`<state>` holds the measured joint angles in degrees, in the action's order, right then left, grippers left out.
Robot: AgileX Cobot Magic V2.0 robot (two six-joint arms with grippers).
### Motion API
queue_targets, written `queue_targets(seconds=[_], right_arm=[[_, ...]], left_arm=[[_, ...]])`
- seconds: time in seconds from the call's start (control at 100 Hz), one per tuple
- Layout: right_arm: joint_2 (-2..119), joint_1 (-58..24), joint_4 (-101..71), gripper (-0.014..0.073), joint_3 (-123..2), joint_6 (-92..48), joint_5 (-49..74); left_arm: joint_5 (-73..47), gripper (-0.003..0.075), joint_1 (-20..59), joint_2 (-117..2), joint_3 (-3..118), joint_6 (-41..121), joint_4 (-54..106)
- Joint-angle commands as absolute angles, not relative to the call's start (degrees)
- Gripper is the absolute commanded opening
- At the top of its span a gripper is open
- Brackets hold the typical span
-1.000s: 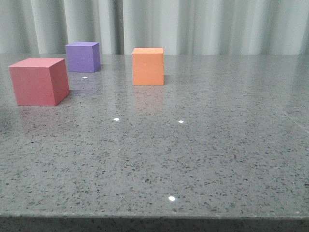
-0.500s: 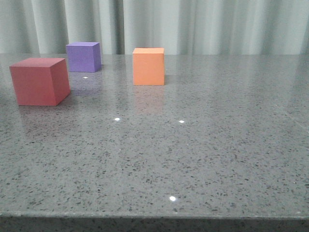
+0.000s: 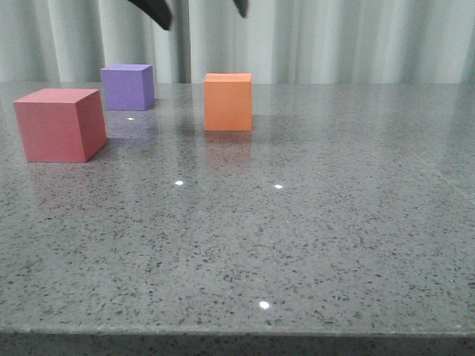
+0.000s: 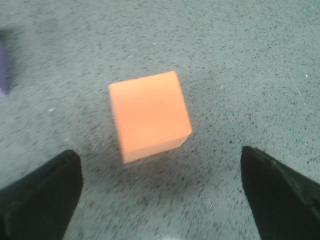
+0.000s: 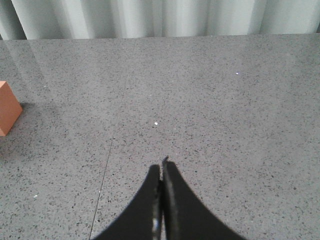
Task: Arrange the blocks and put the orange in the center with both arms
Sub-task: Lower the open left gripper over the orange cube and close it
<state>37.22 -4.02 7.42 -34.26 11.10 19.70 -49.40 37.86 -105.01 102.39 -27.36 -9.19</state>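
The orange cube (image 3: 228, 101) stands on the grey table (image 3: 297, 245), toward the back middle. A purple cube (image 3: 128, 87) sits behind and to its left, and a pinkish-red cube (image 3: 59, 124) is nearer, at the far left. My left gripper (image 3: 200, 11) hangs open high above the orange cube, only its two dark fingertips showing at the top edge. In the left wrist view the orange cube (image 4: 149, 115) lies below and ahead of the wide-open left gripper (image 4: 160, 192). My right gripper (image 5: 162, 167) is shut and empty over bare table, with the orange cube's corner (image 5: 7, 107) at the edge.
A pale curtain (image 3: 334, 41) hangs behind the table's back edge. The table's front edge (image 3: 237, 334) runs along the bottom of the front view. A sliver of the purple cube (image 4: 3, 70) shows in the left wrist view.
The left gripper's fingertips have come into the front view at the top, above the orange cube. The three cubes have not moved.
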Motion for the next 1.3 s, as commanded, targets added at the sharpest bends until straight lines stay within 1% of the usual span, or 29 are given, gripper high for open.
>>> queue_targets(seconds=[0.0, 0.12, 0.23, 0.6, 0.95, 1.02, 1.07, 1.19, 1.24, 1.29], right_arm=[[36.95, -3.56, 8.36, -0.0069, -35.79, 10.85, 15.69], [36.95, -3.56, 8.36, -0.0069, -35.79, 10.85, 15.69], [36.95, -3.56, 8.36, -0.0069, -35.79, 10.85, 15.69], [36.95, -3.56, 8.36, -0.0069, -35.79, 10.85, 15.69], [36.95, -3.56, 8.36, -0.0069, -35.79, 10.85, 15.69], [36.95, -3.56, 8.36, -0.0069, -35.79, 10.85, 15.69], [36.95, -3.56, 8.36, -0.0069, -35.79, 10.85, 15.69], [36.95, -3.56, 8.36, -0.0069, -35.79, 10.85, 15.69], [36.95, -3.56, 8.36, -0.0069, -35.79, 10.85, 15.69], [36.95, -3.56, 8.36, -0.0069, -35.79, 10.85, 15.69]], left_arm=[[-49.12, 0.0599, 39.06, -105.85, 107.96, -29.33, -12.11], [-50.74, 0.0599, 39.30, -109.88, 112.58, -30.12, -13.23], [-51.29, 0.0599, 39.30, -112.09, 114.28, -32.13, -15.42], [-47.65, 0.0599, 39.30, -115.00, 114.30, -33.99, -17.08], [-47.21, 0.0595, 39.30, -119.13, 114.30, -34.09, -19.04], [-46.96, 0.0564, 39.30, -119.38, 114.30, -34.09, -19.12], [-46.83, 0.0523, 39.30, -119.51, 114.30, -34.09, -19.12], [-46.43, 0.0391, 39.30, -119.51, 114.30, -34.09, -19.12], [-46.44, 0.0353, 39.30, -119.51, 114.30, -34.09, -19.12], [-46.58, 0.0330, 39.30, -119.51, 114.30, -34.09, -19.12]])
